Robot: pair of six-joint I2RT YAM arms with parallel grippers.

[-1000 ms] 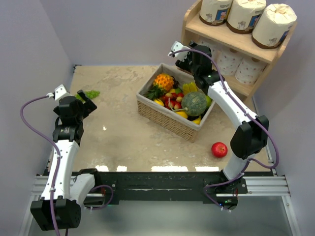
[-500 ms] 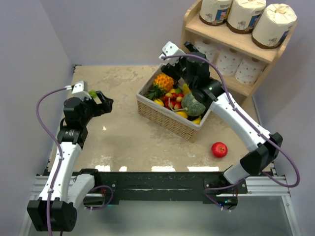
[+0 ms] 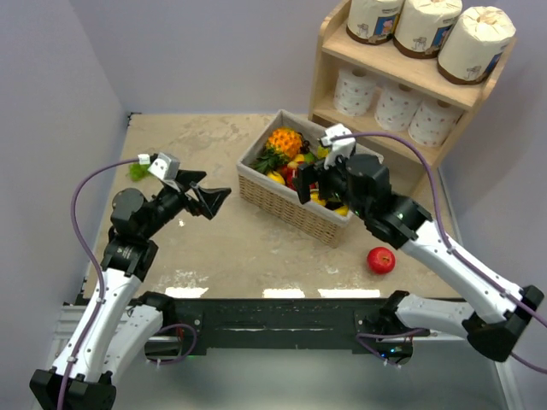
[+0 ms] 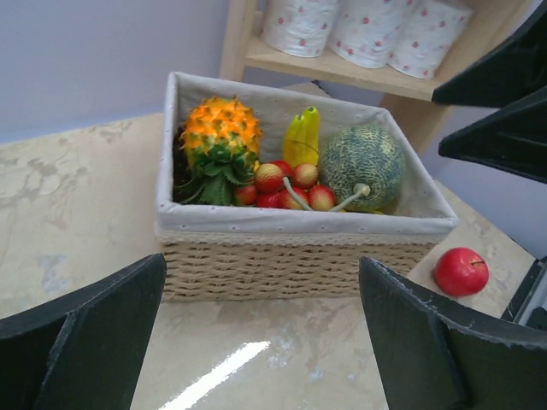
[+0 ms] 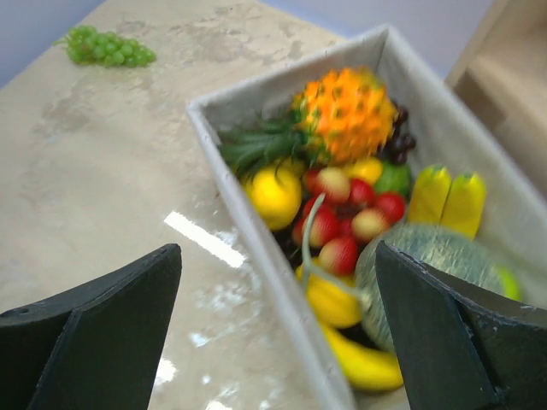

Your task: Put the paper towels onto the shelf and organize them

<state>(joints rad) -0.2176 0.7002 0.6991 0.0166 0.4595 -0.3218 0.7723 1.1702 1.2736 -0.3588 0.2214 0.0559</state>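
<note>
My right end effector point(image 3: 306, 184) has pulled back from the lower tier of the shelf point(image 3: 327, 51) and now hangs over the basket point(image 3: 291, 213), fingers spread wide, nothing between them. My left end effector point(image 3: 212, 198) has swung in from the left edge of the table point(image 3: 222, 248) toward the middle. It is also wide and empty, pointing at the basket's near wall.

No roll on the table or in the basket, only fruit there, and an apple point(image 3: 381, 260) lies loose near my right arm.

Beyond the basket, all the paper towels point(image 3: 398, 104) are on the shelf. Three white rolls stand in a row on the lower tier, and three wrapped rolls point(image 3: 425, 26) sit on the top. They lie well apart from both end effectors, up and to the right of my right one.

The right wrist view is blurred, so I cannot judge how neatly the rows sit. I judge the placing done.
</note>
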